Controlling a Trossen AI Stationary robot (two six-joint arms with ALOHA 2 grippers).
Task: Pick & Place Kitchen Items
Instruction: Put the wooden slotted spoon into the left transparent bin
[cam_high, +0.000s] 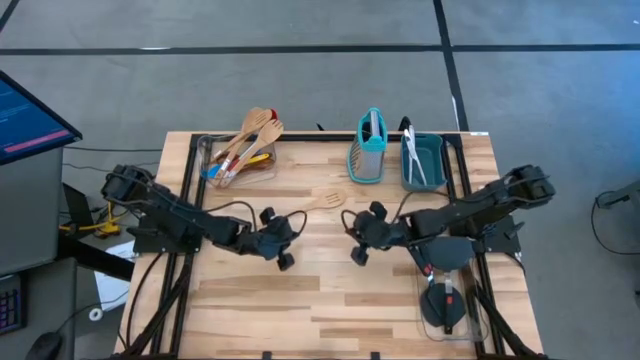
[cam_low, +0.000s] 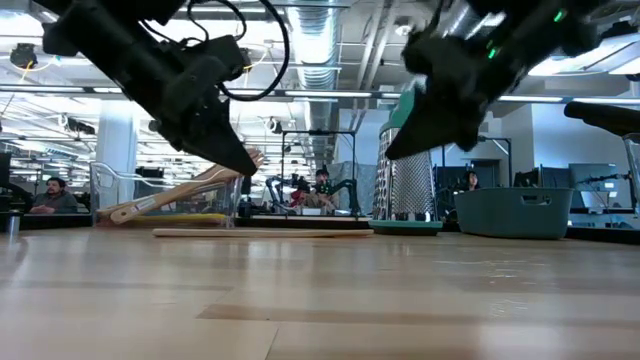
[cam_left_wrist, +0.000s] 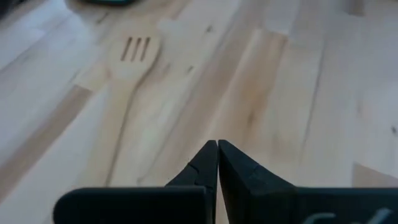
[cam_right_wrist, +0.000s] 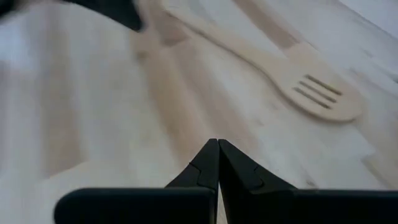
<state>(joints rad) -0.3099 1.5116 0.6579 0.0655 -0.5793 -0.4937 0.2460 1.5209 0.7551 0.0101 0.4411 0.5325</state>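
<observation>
Left wrist view shows the left gripper (cam_left_wrist: 217, 144) pressed shut and empty above bare table (cam_left_wrist: 292, 81); the right gripper (cam_right_wrist: 217, 143) is likewise closed on nothing. The slotted spatula (cam_high: 328, 198) lies flat between them. Whichever arm goes should open wide first, then straddle the handle squarely.

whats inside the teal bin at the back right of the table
In the high view the teal bin holds a pair of metal tongs lying lengthwise. The low view shows only its outer wall, so whatever sits beneath the tongs is hidden.
</observation>
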